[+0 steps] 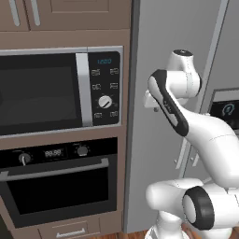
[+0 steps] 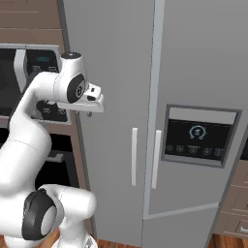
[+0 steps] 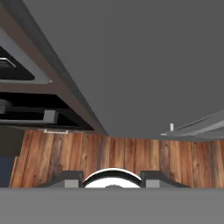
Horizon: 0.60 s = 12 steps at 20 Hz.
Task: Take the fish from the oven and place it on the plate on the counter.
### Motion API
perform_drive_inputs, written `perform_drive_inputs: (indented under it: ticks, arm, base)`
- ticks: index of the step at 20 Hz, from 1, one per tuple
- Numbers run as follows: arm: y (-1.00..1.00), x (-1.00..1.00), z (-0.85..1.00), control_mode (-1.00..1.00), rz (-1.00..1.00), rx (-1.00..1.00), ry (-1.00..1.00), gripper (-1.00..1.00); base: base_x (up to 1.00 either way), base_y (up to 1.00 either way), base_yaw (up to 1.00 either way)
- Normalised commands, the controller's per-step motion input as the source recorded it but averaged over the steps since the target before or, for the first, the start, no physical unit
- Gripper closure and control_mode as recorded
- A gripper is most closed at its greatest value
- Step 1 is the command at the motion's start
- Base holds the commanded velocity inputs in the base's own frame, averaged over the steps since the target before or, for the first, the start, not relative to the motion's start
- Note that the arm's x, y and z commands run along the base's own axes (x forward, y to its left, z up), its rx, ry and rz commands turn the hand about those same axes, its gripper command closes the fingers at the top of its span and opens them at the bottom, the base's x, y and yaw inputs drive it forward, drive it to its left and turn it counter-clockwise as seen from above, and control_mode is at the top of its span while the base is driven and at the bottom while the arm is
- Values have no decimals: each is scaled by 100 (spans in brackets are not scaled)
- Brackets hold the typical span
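Your gripper (image 2: 89,112) holds nothing, jaws partly apart. The oven (image 1: 58,182) door is shut (handle (image 1: 56,171) across its top). Swing carelessly and you could bump the fridge (image 2: 160,97).

The black oven (image 1: 58,186) sits shut below the microwave, silver bar handle across its dark glass door.

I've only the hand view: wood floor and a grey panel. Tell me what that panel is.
Observer: The fridge. The end effector hangs before its left door, pointing down.
Operator: Give me the oven's place.
Observer: The oven is left of the fridge, under the microwave.
Operator: Report its door.
Observer: Shut, with the handle across its top.
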Motion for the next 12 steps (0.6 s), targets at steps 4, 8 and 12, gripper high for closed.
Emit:
perform_drive_inputs:
  ticks: [4,8,12]
  arm:
    - [12,-51,0,-100,3,0,0,-100]
    - [30,-88,-15,-100,8,5,0,-100]
    - [38,-86,-15,-100,11,0,-3,-100]
  base:
    - [0,0,0]
    - [0,0,0]
    - [0,0,0]
